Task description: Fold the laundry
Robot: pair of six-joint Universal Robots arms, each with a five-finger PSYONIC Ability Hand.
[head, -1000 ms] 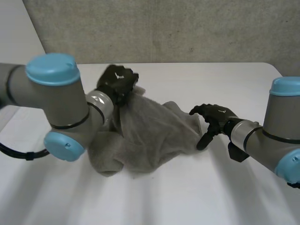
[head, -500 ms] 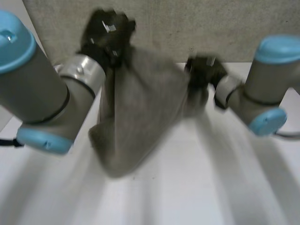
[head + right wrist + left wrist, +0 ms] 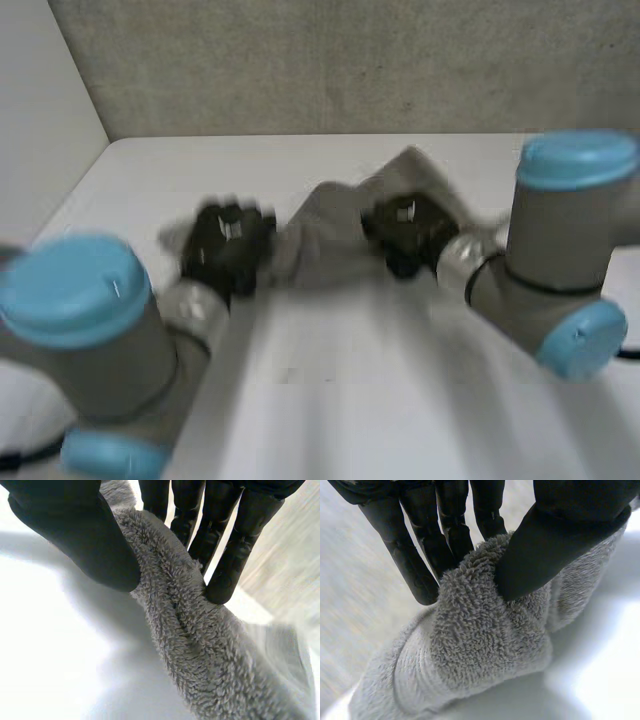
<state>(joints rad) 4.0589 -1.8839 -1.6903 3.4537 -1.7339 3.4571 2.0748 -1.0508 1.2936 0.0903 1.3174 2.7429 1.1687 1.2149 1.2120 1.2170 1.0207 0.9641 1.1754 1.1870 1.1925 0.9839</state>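
A grey terry towel (image 3: 335,235) stretches between my two hands over the white table (image 3: 350,400). My left hand (image 3: 225,245) pinches one end of it. In the left wrist view the thumb (image 3: 545,545) presses a bunched fold of the towel (image 3: 480,645) against the straight fingers (image 3: 420,545). My right hand (image 3: 405,230) pinches the other end. Seen from the right wrist, the thumb (image 3: 85,535) clamps a thick fold of towel (image 3: 200,640) against the fingers (image 3: 235,545). A free flap of the towel (image 3: 420,175) sticks up behind the right hand.
A grey wall (image 3: 330,65) stands behind the table's far edge. The left arm (image 3: 90,340) and the right arm (image 3: 560,250) reach inward over the table on either side.
The right hand closed on the towel's right end. Both hands lifted the towel up off the table, then brought it down and away, stretched between them.
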